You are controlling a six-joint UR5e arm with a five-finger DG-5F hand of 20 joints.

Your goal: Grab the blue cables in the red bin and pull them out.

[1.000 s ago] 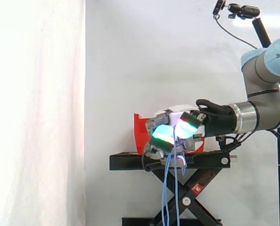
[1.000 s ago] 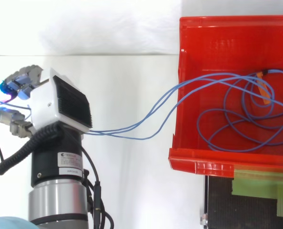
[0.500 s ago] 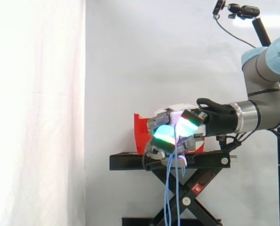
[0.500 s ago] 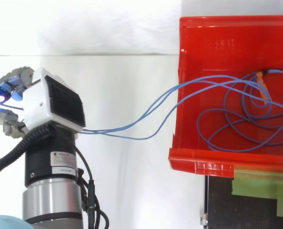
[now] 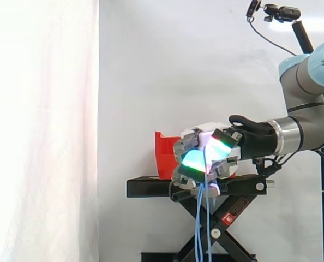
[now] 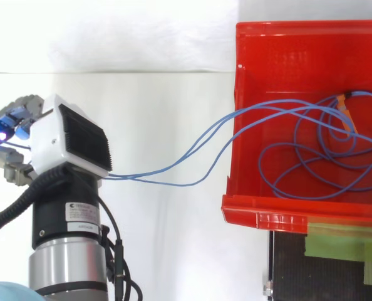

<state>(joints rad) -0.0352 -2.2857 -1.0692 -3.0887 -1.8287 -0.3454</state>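
1. I am keeping my hand (image 5: 197, 158) curled shut on the blue cables (image 6: 173, 170), with the glowing pads folded over the strands; in the side view their loose ends are hanging straight down below my fingers (image 5: 190, 160), in front of the black stand (image 5: 151, 188).
2. Over the last second I am drawing away from the red bin (image 6: 286, 213): in the top view my hand (image 6: 70, 138) is sitting a little further from the bin's left wall than it was, and the hanging ends in the side view are shifting along with me.
3. The strands between my hand and the bin are running a touch straighter, but the loops on the bin floor are looking almost unchanged. I judge that the pull is taking up slack and not yet dragging the bulk out.
4. The cables are leaving my grip, crossing the open gap, and climbing over the bin's left wall near its middle.
5. The rest is lying coiled on the bin floor toward the right side, well apart from my hand, so most of the pulling is still ahead of me.
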